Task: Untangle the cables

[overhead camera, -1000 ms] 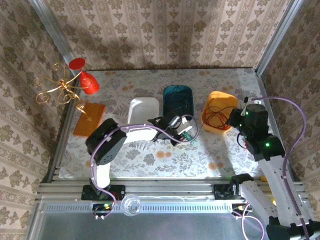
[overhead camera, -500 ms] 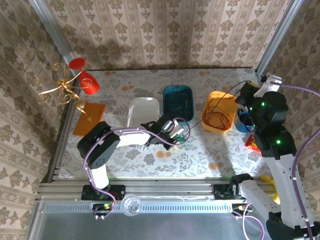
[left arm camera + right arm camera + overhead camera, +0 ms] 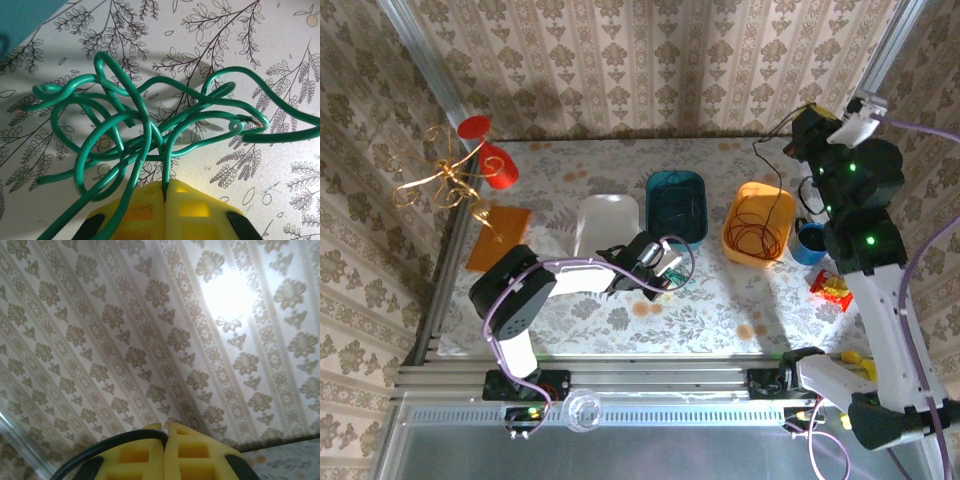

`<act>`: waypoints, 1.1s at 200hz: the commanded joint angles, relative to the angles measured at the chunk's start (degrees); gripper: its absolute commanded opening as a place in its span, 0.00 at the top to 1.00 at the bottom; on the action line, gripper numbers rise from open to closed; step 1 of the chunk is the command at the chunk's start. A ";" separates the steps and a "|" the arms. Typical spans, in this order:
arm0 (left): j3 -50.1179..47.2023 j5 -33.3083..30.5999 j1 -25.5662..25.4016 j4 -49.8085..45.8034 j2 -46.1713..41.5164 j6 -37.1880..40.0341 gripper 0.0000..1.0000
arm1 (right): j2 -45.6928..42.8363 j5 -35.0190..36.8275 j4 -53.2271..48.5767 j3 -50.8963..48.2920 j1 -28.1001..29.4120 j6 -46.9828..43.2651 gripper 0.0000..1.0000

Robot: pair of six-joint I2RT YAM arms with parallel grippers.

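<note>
Right fingers risen; clenched on one black cable | left fingers clenched on one green cable

Three cables can be counted. One green cable lies in the middle of the left wrist frame. One red cable is right of centre in the top frame. One black cable is at the lower left of the right wrist frame.

Three bins stand in a row on the desk: one white bin, one teal bin and one orange bin.

At the right edge of the top frame are one blue cup and one red packet. At the left are one gold wire stand and one flat orange pad.

There are two tools, the left tool and the right tool.
</note>
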 commanded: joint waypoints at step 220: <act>-4.19 2.70 3.50 3.75 -8.79 -6.10 0.92 | 47.93 8.91 -16.47 13.02 14.48 -2.47 0.99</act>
